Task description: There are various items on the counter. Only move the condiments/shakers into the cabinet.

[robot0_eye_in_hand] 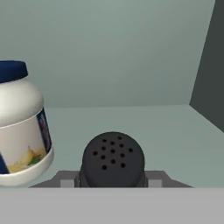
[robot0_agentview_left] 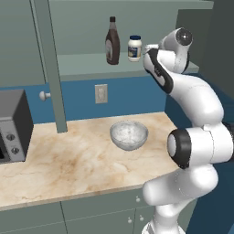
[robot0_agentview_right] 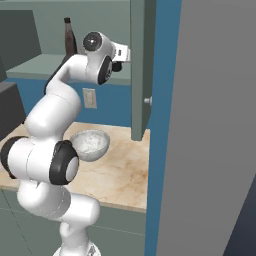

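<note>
In the hand view, the small black shaker [robot0_eye_in_hand: 113, 159] stands with its holed top between my gripper's [robot0_eye_in_hand: 113, 181] two fingers, which press its sides. It rests low over the cabinet's pale shelf [robot0_eye_in_hand: 153, 127]. The white blue-lidded jar [robot0_eye_in_hand: 22, 127] stands just to its left. In the left base view, my gripper [robot0_agentview_left: 149, 48] reaches into the open cabinet, right of the jar [robot0_agentview_left: 134, 48] and the brown syrup bottle [robot0_agentview_left: 112, 43], both upright on the shelf [robot0_agentview_left: 82, 64]. The clear glass bowl [robot0_agentview_left: 129, 135] sits on the counter [robot0_agentview_left: 68, 160].
The cabinet's open door edge [robot0_agentview_left: 52, 68] hangs over the counter's left half; another door [robot0_agentview_right: 140, 70] stands at the right. A microwave [robot0_agentview_left: 13, 128] sits at the far left. A tall grey panel [robot0_agentview_right: 210, 125] flanks the right. The cabinet's dark side wall [robot0_eye_in_hand: 210, 78] is close by.
</note>
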